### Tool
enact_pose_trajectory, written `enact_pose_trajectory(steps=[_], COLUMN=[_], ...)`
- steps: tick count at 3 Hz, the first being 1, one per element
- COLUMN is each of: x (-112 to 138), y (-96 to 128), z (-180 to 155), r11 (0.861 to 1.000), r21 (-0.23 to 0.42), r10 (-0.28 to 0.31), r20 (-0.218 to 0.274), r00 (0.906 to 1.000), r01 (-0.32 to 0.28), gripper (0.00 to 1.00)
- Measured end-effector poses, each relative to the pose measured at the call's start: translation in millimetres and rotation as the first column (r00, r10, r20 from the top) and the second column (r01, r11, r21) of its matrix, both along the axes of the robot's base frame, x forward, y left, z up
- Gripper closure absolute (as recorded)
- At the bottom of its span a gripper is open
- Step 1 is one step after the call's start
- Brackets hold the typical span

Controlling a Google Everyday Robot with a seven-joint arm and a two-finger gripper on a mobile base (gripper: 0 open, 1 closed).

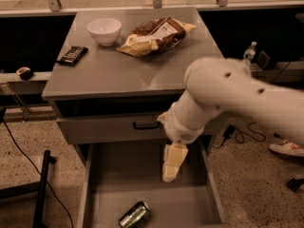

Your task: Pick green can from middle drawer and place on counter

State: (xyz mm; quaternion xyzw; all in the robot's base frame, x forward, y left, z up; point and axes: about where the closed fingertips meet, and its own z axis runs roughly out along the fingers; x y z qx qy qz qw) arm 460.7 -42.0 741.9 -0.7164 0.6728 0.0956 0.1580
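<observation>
Obs., left to right.

Desk (118,75): the grey cabinet top fills the 12 o'clock half of the view. A dark flat packet (72,54) lies near its 9 o'clock edge, a white bowl (104,31) at 11 o'clock, and a crumpled snack bag (154,34) from 12 to 1 o'clock. All three sit toward the back. The front strip of the desk, 5 to 7 o'clock, is therefore bare, and I judge it the natural set-down zone.

Below the desk is an upper drawer front (109,129) with a black handle. Under it the middle drawer (128,179) is pulled out toward 6 o'clock with its floor open from above. That is what makes a top-down reach possible.

Green can (135,215): lies on its side on the drawer floor, near the front at 6 o'clock, axis running roughly 2 to 8 o'clock. Nothing touches it. On its side it can roll, so I judge a grasp across the body, not along the axis, is wanted.

Tool (172,163): hangs pointing down over the drawer's 1 o'clock area, above the floor. It is well apart from the can, which lies at 7 o'clock from it, and it carries nothing. Apart or together: cannot tell. The arm comes in from 3 o'clock.

Step in hand, judged: approach, pick not yet made. The next move calls for travel toward 7 o'clock, then descent.

Water bottle (249,52): at 2 o'clock, off the desk, not part of the task.
</observation>
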Motion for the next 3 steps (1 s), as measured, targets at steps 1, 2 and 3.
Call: enact_pose_trajectory(steps=[1, 2, 3], x=[9, 14, 8], y=[7, 10, 17], z=[-42, -43, -79], r11=[0.999, 0.999, 0.978], r21=[0.016, 0.021, -0.095], r10=[-0.036, -0.028, 0.199], r20=[0.035, 0.066, 0.145], r00=[0.9987, 0.9975, 0.9692], r01=[0.036, 0.027, -0.186], gripper=[0.00, 0.00, 0.00])
